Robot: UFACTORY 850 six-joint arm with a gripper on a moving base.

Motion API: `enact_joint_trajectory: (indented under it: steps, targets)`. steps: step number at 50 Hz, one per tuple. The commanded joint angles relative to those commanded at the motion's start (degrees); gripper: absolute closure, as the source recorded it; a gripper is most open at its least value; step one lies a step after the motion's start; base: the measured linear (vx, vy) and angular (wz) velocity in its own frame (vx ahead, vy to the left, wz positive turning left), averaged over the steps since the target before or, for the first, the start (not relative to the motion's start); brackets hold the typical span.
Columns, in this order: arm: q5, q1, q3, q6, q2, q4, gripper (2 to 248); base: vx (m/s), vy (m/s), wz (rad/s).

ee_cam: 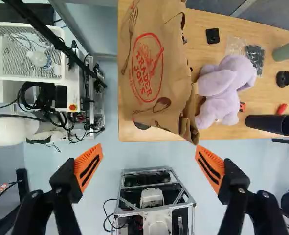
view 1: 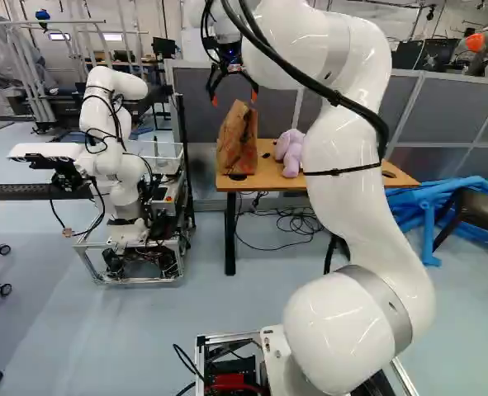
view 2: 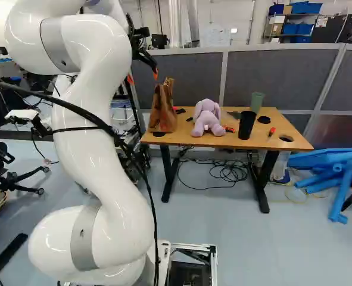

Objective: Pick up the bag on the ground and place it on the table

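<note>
Contact from the spread, empty tool (ee_cam: 148,146) could tip the paper bag (ee_cam: 151,68), standing near the edge of the bench (ee_cam: 208,17), onto the floor (ee_cam: 261,166).

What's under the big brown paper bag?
The wooden table is under the paper bag, and a round black piece peeks out at the bag's edge. Anything else under there is covered, so I can't tell.

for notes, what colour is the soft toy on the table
The toy is light purple, clearest in the wrist view.
</note>
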State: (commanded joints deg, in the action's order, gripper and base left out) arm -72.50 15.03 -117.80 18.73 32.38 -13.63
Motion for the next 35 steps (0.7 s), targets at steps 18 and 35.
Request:
enact_joint_trajectory:
  steps: [18,35]
  targets:
    - [0.00,0.00,0.00,0.00,0.00,0.00,3,-0.088,-0.002,0.003]
    - [0.90,-0.11,0.83,-0.14,-0.36,0.10,3,0.000,0.000,0.000]
